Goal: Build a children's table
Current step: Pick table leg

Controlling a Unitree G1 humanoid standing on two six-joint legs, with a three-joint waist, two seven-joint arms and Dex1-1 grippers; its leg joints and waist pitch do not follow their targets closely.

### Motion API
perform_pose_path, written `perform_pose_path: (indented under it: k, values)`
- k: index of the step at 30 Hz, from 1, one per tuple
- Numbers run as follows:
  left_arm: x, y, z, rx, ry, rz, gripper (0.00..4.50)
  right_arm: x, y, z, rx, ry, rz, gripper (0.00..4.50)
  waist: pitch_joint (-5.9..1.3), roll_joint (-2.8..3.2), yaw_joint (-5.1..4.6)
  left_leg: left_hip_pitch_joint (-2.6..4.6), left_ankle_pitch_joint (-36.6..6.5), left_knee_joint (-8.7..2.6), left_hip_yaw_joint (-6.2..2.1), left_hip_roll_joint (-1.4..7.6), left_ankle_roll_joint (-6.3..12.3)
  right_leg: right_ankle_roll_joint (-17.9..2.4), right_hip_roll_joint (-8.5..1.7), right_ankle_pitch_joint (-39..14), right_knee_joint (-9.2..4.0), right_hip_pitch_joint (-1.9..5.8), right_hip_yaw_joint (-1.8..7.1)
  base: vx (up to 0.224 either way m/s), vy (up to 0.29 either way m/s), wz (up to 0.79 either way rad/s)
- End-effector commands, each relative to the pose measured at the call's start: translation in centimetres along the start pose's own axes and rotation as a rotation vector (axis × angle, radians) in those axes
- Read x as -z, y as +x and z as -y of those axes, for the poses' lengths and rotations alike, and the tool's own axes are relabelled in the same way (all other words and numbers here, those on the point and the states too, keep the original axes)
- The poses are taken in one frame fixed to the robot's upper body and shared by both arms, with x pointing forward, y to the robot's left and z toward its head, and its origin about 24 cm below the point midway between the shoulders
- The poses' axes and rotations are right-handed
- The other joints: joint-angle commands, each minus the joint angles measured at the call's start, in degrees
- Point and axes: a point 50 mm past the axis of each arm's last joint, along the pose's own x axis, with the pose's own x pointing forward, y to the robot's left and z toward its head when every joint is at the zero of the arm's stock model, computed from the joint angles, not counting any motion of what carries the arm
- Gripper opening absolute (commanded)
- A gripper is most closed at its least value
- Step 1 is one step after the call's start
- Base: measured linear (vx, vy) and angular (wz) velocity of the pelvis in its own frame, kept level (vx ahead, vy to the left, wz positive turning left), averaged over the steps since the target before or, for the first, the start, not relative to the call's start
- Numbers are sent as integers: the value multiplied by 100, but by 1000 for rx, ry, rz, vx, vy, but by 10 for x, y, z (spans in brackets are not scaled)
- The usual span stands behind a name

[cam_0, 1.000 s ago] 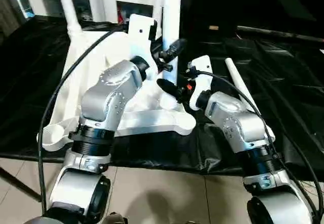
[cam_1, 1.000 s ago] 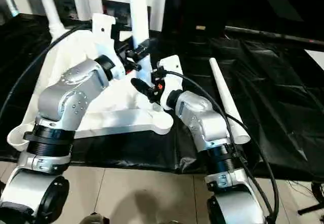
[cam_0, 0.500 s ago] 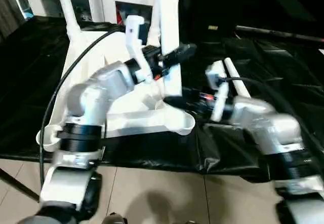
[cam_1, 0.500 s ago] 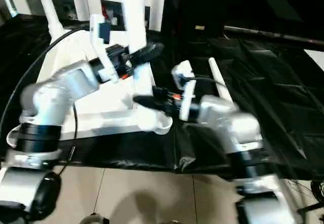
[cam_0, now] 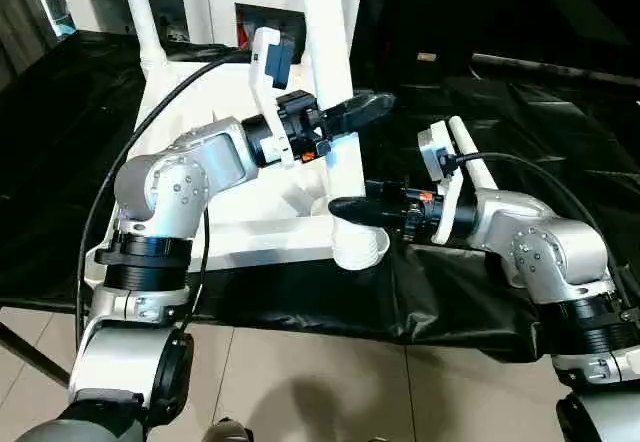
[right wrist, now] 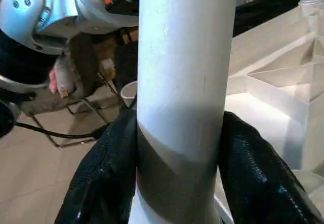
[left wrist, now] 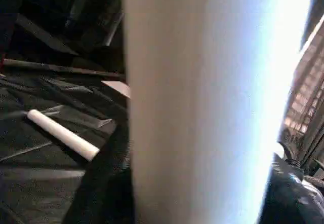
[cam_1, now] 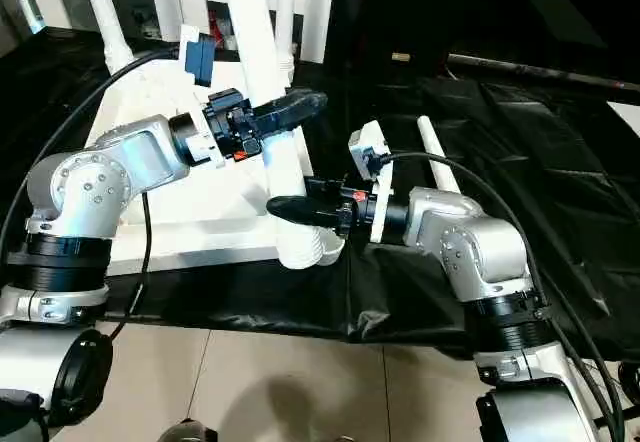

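The white tabletop (cam_0: 250, 197) lies upside down on a black sheet (cam_0: 520, 172), its ribbed underside facing up, and serves as the landmark here. At its near corner closest to the right arm, a white leg (cam_0: 335, 82) is held in the air by the round corner socket (cam_0: 358, 247). Both grippers are at this leg. The left gripper (cam_0: 352, 114) is closing on it partway up, its black fingers (cam_0: 365, 108) still open about the tube, well above the tabletop. The right gripper (cam_0: 352, 209) holds the same leg lower down, just above the socket; in the right wrist view its two black fingers (right wrist: 106, 176) press against either side of the tube. Two more legs stand upright at the far edge of the tabletop, one (cam_0: 142, 17) at the far corner on the left arm's side, the other (cam_1: 286, 2) rising behind the held leg. A fourth leg (cam_0: 470, 157) lies loose on the sheet beside the tabletop, on the right arm's side, apart from it. Beyond the far edge of the tabletop stands a white cabinet (cam_0: 215, 2) with glass doors.
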Motion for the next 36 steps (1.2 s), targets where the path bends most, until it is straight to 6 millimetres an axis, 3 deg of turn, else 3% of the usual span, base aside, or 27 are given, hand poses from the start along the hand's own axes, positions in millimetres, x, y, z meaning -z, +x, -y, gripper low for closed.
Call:
perform_pose_path:
  k: [1,3,4,5,7,14,15,17,18,20,36]
  values:
    - [-6,-2,-6,-81,74,-2,189,-5,4,-3,24,-64,6,257,-477,93,4,122,-650,-341,-31,126,-93,-1194,-406,-281,-368,359,265,0,0,0]
    - [-6,1,-5,-85,120,-22,186,-2,5,0,70,-49,3,260,-473,84,7,129,-670,-349,-36,129,-127,-1159,-418,-383,-373,352,266,0,0,0]
    - [-6,1,-4,-85,127,-25,186,-2,5,0,76,-52,-2,260,-474,53,4,130,-674,-352,-33,130,-124,-1146,-414,-410,-378,355,265,0,0,0]
    - [-7,3,-2,-78,139,-32,182,-1,5,0,89,-61,-16,278,-473,71,13,130,-645,-353,-37,133,-137,-1117,-412,-413,-369,353,266,0,0,0]
    - [-7,6,2,-54,152,-44,180,0,6,-1,87,-65,-26,301,-473,38,16,127,-606,-346,-27,131,-124,-1093,-415,-387,-361,352,273,0,0,0]
    - [-1,9,8,18,190,-113,179,1,10,-4,18,-54,-82,301,-467,55,38,121,-596,-352,-26,134,-108,-1086,-421,-388,-360,349,276,0,0,0]
    - [-1,10,8,23,189,-114,179,2,11,-4,13,-50,-90,301,-463,22,36,119,-605,-352,-22,131,-109,-1079,-420,-415,-367,350,274,0,0,0]
    - [-1,11,9,28,190,-113,179,2,12,-4,11,-47,-105,301,-466,34,42,114,-591,-346,-22,128,-111,-1081,-430,-438,-361,354,279,0,0,0]
    - [0,11,10,34,191,-117,179,3,12,-3,13,-45,-111,301,-464,-7,39,113,-583,-346,-18,128,-103,-1071,-425,-463,-367,351,276,0,0,0]
    - [-1,11,11,43,190,-115,179,4,12,-1,20,-43,-121,301,-463,20,45,114,-594,-346,-22,131,-109,-1050,-434,-562,-369,347,276,0,0,0]
    - [2,12,26,169,165,-127,179,5,12,3,30,-44,-131,301,-464,28,37,117,-588,-342,-19,133,-99,-1085,-424,-494,-360,344,274,0,0,0]
